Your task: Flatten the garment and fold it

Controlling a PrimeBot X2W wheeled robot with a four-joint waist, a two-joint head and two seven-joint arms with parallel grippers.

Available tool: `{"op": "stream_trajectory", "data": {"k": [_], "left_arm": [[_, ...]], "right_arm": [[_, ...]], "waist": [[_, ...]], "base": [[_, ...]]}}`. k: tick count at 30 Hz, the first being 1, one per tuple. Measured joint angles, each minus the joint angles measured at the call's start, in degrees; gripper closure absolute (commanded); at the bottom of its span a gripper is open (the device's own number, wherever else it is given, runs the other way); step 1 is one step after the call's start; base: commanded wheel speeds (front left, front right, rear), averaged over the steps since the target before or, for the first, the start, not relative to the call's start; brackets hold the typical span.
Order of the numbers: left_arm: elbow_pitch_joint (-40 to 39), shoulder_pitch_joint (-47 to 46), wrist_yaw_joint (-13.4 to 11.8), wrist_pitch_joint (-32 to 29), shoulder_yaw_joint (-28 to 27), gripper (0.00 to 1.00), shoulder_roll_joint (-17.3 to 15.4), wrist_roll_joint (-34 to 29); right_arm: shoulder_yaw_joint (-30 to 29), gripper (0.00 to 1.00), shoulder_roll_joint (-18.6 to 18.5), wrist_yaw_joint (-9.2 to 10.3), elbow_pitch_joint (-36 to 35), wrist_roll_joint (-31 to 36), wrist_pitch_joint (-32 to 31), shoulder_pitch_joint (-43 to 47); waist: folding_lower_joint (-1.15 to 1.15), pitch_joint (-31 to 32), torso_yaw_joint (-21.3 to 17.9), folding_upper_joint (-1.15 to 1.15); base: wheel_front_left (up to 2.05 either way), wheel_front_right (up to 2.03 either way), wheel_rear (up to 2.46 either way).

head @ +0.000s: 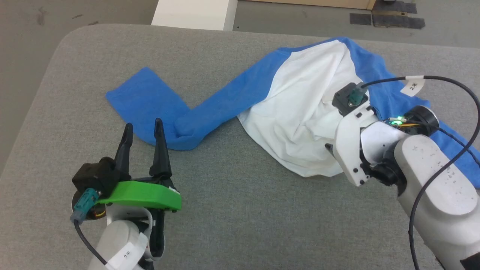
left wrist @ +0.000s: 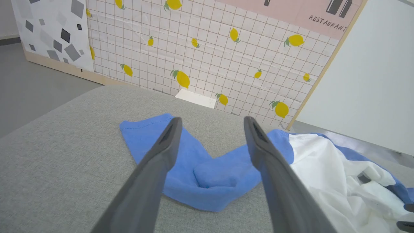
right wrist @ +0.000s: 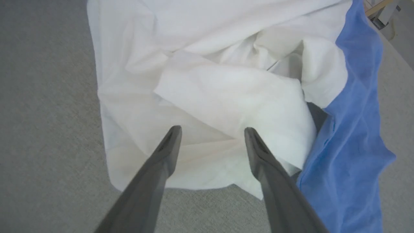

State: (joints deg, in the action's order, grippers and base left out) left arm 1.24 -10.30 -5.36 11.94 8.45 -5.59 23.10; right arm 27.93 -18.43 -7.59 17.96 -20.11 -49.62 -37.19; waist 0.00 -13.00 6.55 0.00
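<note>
The garment point(head: 300, 108), white-bodied with blue sleeves, lies crumpled on the grey table point(head: 232, 210). One blue sleeve point(head: 168, 108) stretches left and doubles back on itself. My left gripper point(head: 143, 126) is open just short of that sleeve's fold point(left wrist: 213, 181), nothing between its fingers. In the head view my right arm's wrist point(head: 360, 150) covers the white body's near right part, its fingers hidden. My right gripper point(right wrist: 212, 131) stands open above the rumpled white cloth point(right wrist: 226, 97), holding nothing; the other blue sleeve point(right wrist: 352, 145) lies to its right.
The padded grey table has a rounded far-left corner point(head: 75, 35). Beyond it stand a white block point(head: 195, 13) and a lemon-patterned tiled panel point(left wrist: 210, 48). A black cable point(head: 450, 123) loops over my right forearm.
</note>
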Motion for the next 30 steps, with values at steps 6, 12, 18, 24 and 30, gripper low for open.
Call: {"op": "stream_trajectory", "data": {"k": [6, 12, 18, 24, 30], "left_arm": [[-0.34, -0.04, 0.00, -0.07, 0.67, 0.00, 0.04, 0.16], [0.13, -0.16, 0.00, 0.10, 1.03, 0.00, 0.09, 0.35], [0.85, -0.31, 0.00, 0.26, 1.30, 0.00, 0.13, 0.60], [1.52, -0.26, -0.01, 0.25, 1.21, 0.00, -0.03, 0.71], [1.71, -0.14, 0.00, -0.09, 1.52, 0.00, -0.44, 1.04]], "right_arm": [[1.87, 0.00, 1.29, 0.00, 0.81, 1.18, -2.31, 1.83], [4.85, 0.00, 2.36, 0.07, 2.46, 1.93, -1.96, 1.59], [8.51, 1.00, 1.48, 0.40, 2.67, -1.75, -3.54, -0.33], [13.73, 1.00, -1.81, 0.37, -4.19, -12.47, -7.72, 1.51], [20.63, 1.00, -7.34, 0.35, -17.81, -26.70, -17.50, 7.49]], "waist": [[0.00, -1.56, 0.40, 0.00], [0.00, -3.52, 1.60, 0.00], [0.00, -3.89, 2.00, 0.00], [0.00, -2.12, 1.23, 0.00], [0.00, 0.47, -0.03, 0.00]], "base": [[0.00, 0.00, 0.00], [0.00, 0.00, 0.00], [0.00, 0.00, 0.00], [0.00, 0.00, 0.00], [0.00, 0.00, 0.00]]}}
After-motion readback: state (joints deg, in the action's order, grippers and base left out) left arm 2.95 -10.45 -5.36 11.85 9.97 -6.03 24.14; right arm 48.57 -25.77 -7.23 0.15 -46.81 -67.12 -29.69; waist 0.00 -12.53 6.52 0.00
